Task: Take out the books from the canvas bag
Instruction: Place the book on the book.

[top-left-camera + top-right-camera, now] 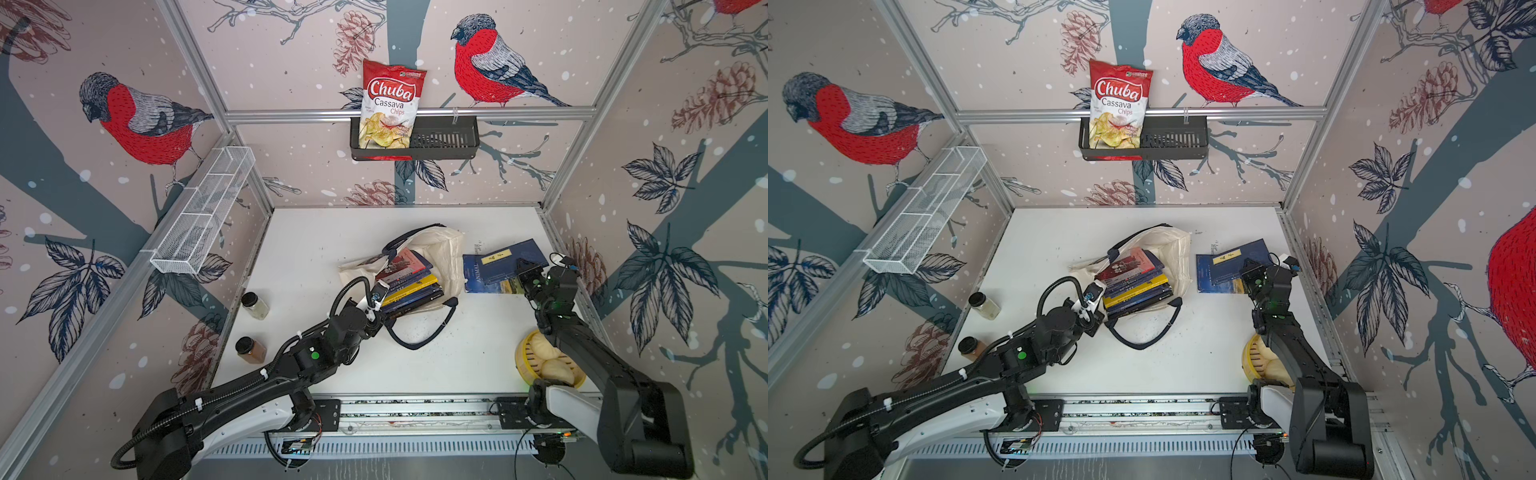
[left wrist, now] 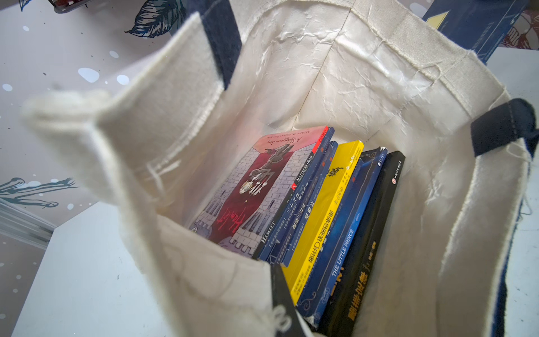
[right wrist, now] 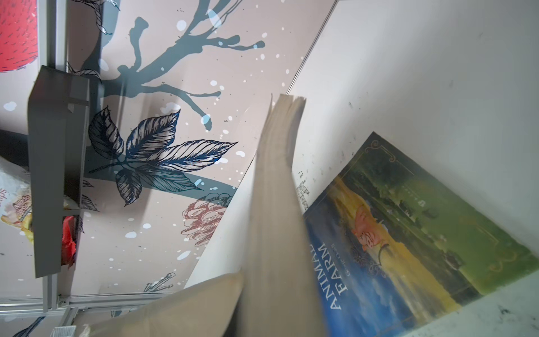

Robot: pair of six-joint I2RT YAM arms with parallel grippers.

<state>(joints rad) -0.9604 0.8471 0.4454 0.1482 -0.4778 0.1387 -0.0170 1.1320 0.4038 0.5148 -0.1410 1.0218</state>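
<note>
Right gripper, fingers clamped on a navy book, holds it over Animal Farm at right. Left gripper pinches the canvas bag rim. Next, I judge: release, then fetch Hamlet.

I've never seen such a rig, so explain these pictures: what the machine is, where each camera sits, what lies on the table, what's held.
Two black robot arms work over a white table. The two wide pictures look down from overhead; the two close-ups come from cameras on the arms' wrists. The left gripper, shut, seems to pinch the rim of a cream canvas bag with a row of paperback books inside. The right gripper holds a navy book with a yellow label over an Animal Farm paperback. A pale-filled glass jar, a brown-filled glass jar and a round bamboo steamer of dumplings stand nearby.
</note>
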